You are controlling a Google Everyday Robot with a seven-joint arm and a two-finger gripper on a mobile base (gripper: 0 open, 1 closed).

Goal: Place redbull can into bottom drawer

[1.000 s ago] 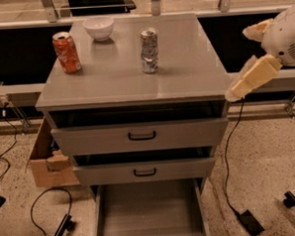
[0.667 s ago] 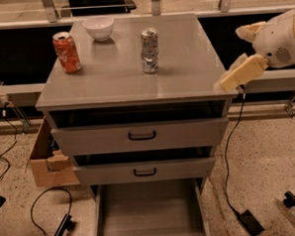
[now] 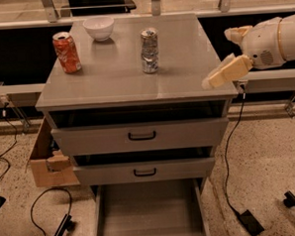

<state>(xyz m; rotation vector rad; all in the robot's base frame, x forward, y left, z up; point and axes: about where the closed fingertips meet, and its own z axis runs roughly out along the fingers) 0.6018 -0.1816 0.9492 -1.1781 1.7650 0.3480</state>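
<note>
1. The gripper (image 3: 216,58) hangs at the counter's (image 3: 121,84) right front corner. Its two tan fingers (image 3: 227,72) are spread wide and hold nothing.
2. The lower finger reaches over the counter's edge. The upper one sits back by the white arm (image 3: 272,41), which comes in from the right.
3. The redbull can (image 3: 149,51) stands upright on the counter, left of the gripper and well apart from it.
4. Farther left stands an orange can (image 3: 67,52), with a white bowl (image 3: 98,28) behind, between the two cans.
5. Below, the bottom drawer (image 3: 150,214) is pulled out, its flat floor showing. The two upper drawers (image 3: 141,136) have black handles.
6. A cardboard box (image 3: 46,165) sits on the floor to the left of the drawers.
</note>
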